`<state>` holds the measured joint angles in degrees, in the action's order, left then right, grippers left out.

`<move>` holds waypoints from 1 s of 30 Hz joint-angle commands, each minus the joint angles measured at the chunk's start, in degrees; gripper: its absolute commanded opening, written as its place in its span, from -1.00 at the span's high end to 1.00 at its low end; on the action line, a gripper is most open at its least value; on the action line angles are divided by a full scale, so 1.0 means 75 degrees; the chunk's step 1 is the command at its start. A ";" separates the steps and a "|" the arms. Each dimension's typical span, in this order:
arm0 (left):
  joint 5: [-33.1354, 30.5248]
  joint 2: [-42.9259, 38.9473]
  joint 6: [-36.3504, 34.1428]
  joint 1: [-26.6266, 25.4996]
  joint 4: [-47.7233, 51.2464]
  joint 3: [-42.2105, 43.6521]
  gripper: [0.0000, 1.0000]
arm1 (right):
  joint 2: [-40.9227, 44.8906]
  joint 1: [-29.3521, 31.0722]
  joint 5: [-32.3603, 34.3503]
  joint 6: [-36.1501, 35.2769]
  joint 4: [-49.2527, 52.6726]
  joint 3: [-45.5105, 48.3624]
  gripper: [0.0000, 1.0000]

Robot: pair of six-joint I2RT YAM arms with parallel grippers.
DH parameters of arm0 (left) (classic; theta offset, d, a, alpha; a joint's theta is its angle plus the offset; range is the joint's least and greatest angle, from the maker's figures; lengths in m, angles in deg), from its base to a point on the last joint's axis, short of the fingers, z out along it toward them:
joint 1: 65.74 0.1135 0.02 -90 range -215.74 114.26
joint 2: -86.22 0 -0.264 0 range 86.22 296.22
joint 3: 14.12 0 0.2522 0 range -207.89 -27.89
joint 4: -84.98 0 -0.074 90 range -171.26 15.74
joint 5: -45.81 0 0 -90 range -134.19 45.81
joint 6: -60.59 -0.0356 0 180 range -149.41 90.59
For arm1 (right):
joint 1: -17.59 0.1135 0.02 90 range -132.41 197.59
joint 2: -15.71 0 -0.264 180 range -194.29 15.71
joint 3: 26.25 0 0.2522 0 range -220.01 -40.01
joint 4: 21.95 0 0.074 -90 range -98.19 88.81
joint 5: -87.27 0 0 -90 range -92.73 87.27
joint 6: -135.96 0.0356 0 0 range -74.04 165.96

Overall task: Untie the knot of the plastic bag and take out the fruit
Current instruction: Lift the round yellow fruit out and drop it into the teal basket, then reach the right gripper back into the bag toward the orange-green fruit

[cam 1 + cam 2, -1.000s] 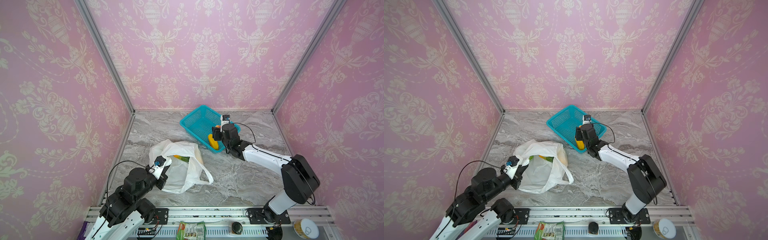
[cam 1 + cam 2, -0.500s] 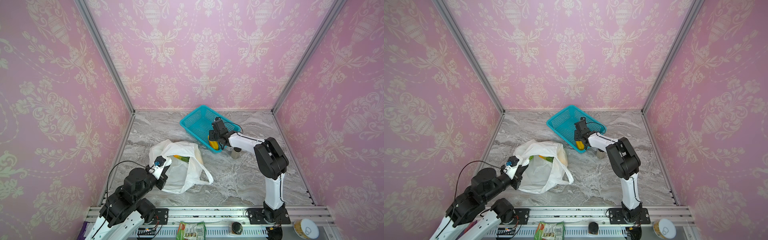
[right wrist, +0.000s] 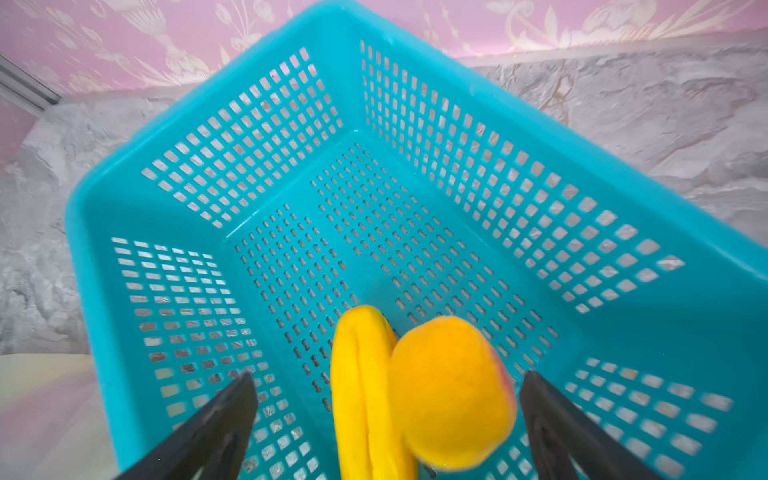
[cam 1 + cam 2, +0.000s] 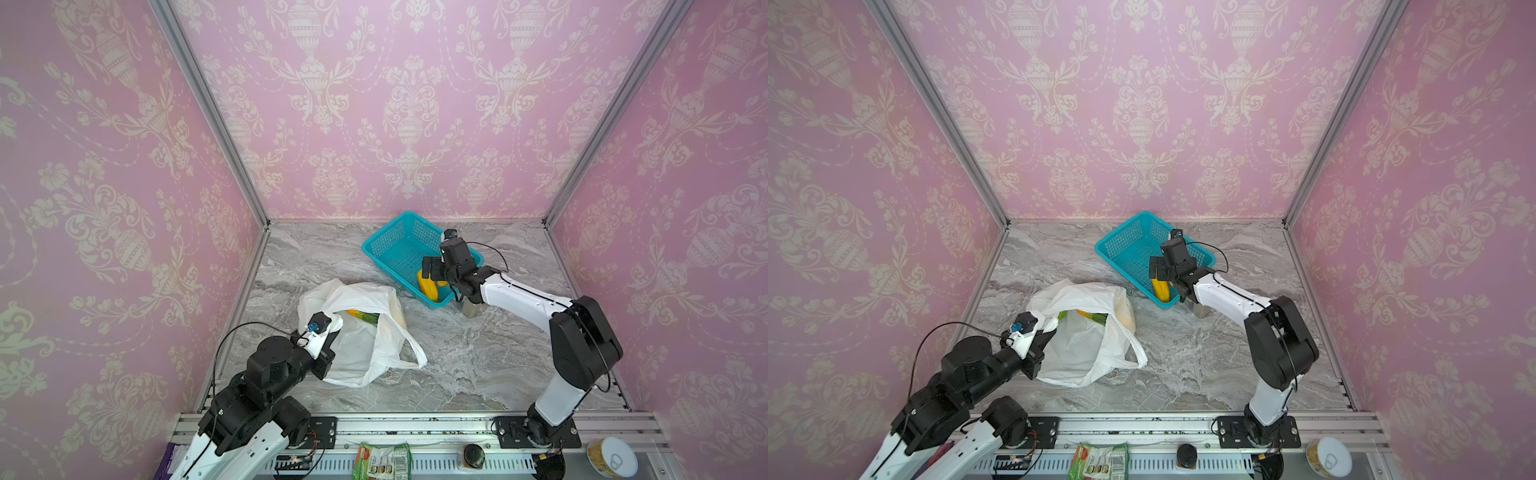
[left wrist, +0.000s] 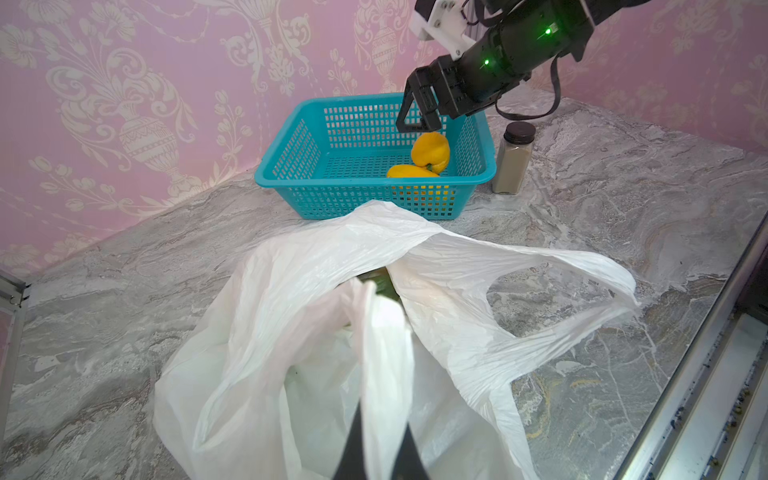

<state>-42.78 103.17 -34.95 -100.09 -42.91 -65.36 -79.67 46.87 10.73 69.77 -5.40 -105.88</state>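
The left hand (image 5: pixel 382 432) is clamped on a strip of the white plastic bag (image 4: pixel 361 345), lifting it so the mouth gapes. No knot shows, and a loop handle (image 4: pixel 409 349) lies slack on the bag's right side. The right hand (image 5: pixel 415 124) hangs spread wide, gripping nothing, over the teal basket (image 4: pixel 386 245) by the back edge. Just below it a yellow-orange mango (image 3: pixel 449 390) leans on a banana (image 3: pixel 357 374). An orange-green fruit (image 4: pixel 363 316) lies inside the bag.
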 commanded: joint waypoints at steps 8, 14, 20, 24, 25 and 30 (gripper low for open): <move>0.0076 -0.0001 -0.0065 0.0042 -0.0062 -0.0089 1.00 | 0.2987 0.0810 -0.0134 -0.1007 -0.1774 0.2094 -0.87; 0.0087 -0.0010 -0.0070 0.0045 -0.0062 -0.0087 1.00 | 0.3782 0.3005 -0.0859 -0.2686 -0.3400 0.3058 -0.57; 0.0093 -0.0020 -0.0069 0.0056 -0.0056 -0.0101 1.00 | 0.2116 0.4575 -0.1877 -0.3622 -0.5764 0.3406 -0.08; 0.0074 -0.0059 -0.0057 0.0056 -0.0056 -0.0098 1.00 | 0.0530 0.4803 -0.1532 -0.3129 -0.6542 0.3040 0.00; 0.0065 -0.0055 -0.0052 0.0056 -0.0062 -0.0101 1.00 | 0.0230 0.4803 -0.1509 -0.3011 -0.6512 0.2874 0.00; 0.0088 -0.0037 -0.0067 0.0064 -0.0052 -0.0110 1.00 | -0.1051 0.4802 -0.0896 -0.3073 -0.5600 0.1825 0.09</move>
<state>-42.80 103.17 -34.95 -100.04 -42.93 -65.36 -85.30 82.98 0.74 46.95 -46.86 -87.72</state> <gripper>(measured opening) 0.046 0.462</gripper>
